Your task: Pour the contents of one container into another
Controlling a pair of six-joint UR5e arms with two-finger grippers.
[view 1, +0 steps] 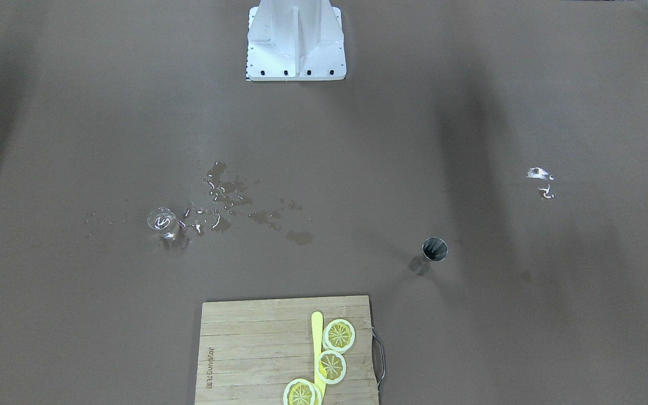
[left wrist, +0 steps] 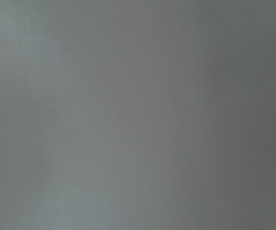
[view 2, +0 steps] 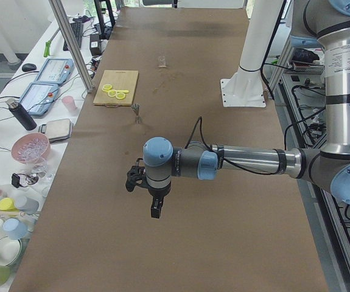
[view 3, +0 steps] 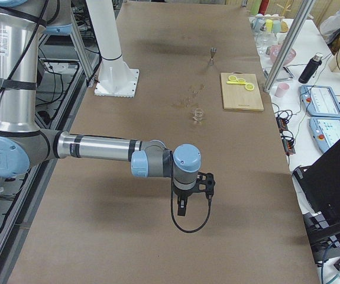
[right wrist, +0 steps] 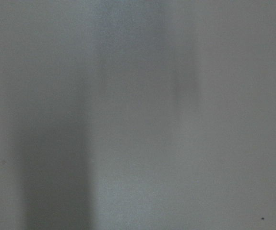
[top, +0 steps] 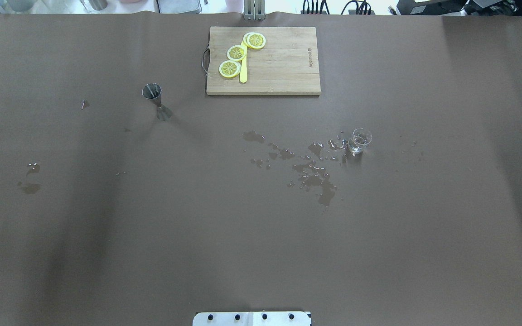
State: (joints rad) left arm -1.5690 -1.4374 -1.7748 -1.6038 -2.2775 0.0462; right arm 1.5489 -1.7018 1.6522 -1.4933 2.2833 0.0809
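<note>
A small clear glass (top: 360, 139) (view 1: 162, 222) stands on the brown table with spilled water (top: 311, 174) beside it. A steel jigger (top: 152, 92) (view 1: 434, 250) stands upright, far from the glass, on the robot's left half. Neither gripper appears in the overhead or front views. My left gripper (view 2: 136, 181) shows only in the exterior left view, hovering over bare table well short of the jigger (view 2: 136, 110). My right gripper (view 3: 204, 183) shows only in the exterior right view, some way before the glass (view 3: 198, 113). I cannot tell whether either is open or shut. Both wrist views show only plain table surface.
A wooden cutting board (top: 279, 68) with three lemon slices (top: 236, 53) and a yellow knife (top: 243, 72) lies at the far edge, between jigger and glass. Small wet patches (top: 30, 179) mark the robot's left side. The white robot base (view 1: 296, 42) stands at the near edge.
</note>
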